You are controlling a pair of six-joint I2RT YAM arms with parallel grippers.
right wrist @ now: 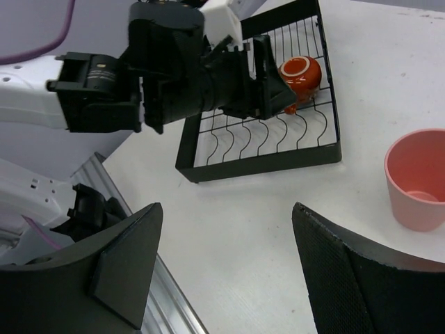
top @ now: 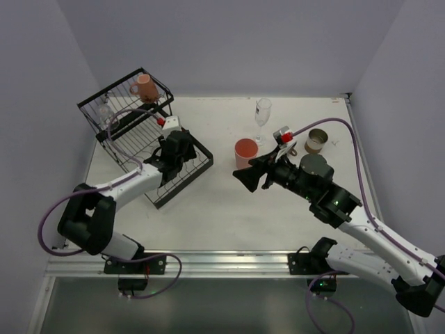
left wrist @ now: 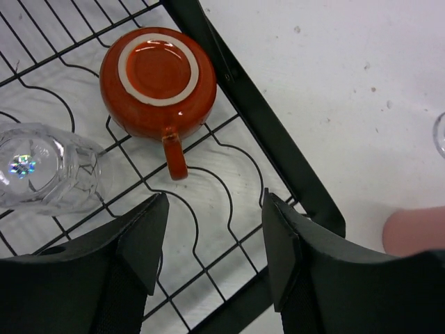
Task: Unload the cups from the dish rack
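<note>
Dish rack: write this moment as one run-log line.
left tool open over dish rack | orange-red mug upside down, ungripped | right tool open, empty

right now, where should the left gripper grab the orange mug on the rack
Probably the handle: the orange mug sits upside down on the dish rack, rim unreachable, and its handle sticks out toward the left gripper, so come from that side.

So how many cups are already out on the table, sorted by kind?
Stemmed glass: 1
Salmon tumbler: 1
Brown cup: 1
Mug: 1
Total: 4
</note>
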